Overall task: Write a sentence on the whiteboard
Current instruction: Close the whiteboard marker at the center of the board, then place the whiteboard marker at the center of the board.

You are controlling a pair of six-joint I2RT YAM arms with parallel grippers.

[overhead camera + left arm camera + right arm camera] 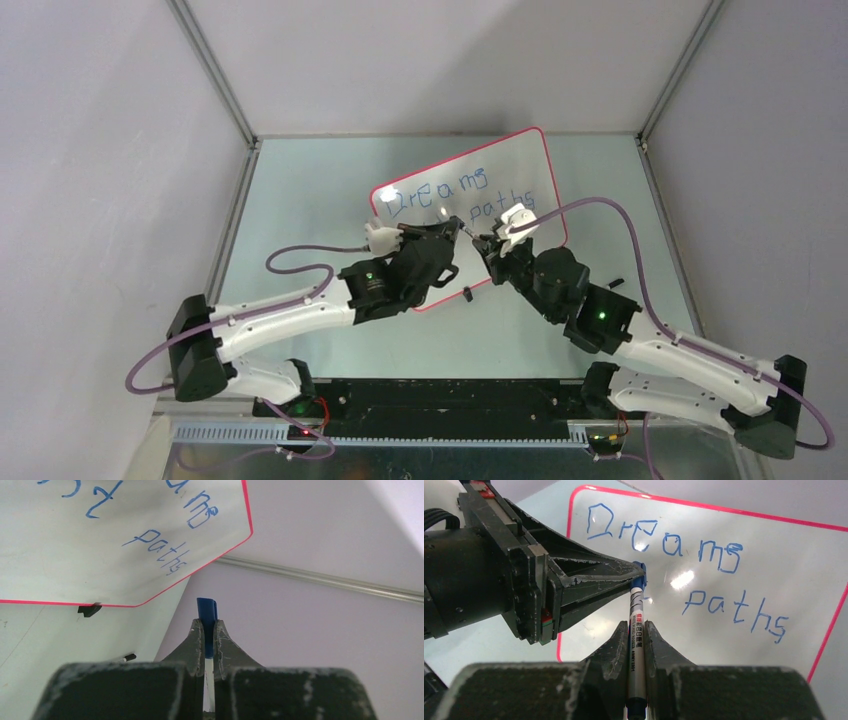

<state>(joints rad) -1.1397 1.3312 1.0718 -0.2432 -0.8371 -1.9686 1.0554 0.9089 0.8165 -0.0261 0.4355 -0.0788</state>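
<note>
1. Right wrist view: the right gripper (637,630) is clamped on the middle of the marker (636,612) barrel. The tip end points to 12 o'clock.
2. Seen from the left wrist, the left gripper (209,630) is pinched tight on the blue cap (207,611). The cap meets the marker's tip end.
3. From the top view, the whiteboard (525,160) lies on the table (300,200) beneath the two claws. The sentence (440,195) on it shows "Dreams" above "paths"; the arms hide any other words.
4. The marker looks light, stiff and smooth, so it may twist or slide under a push along its length. A mid-barrel hold suits it.
5. The board looks light and glossy. It could skate on the table, and its ink would smear if brushed.
6. The board's red rim runs at 3 o'clock, just beside the right claw, with a black clip foot (89,610) on one edge.
7. Open table lies at 9 o'clock from the board. The enclosure walls close in at 12 o'clock.
</note>
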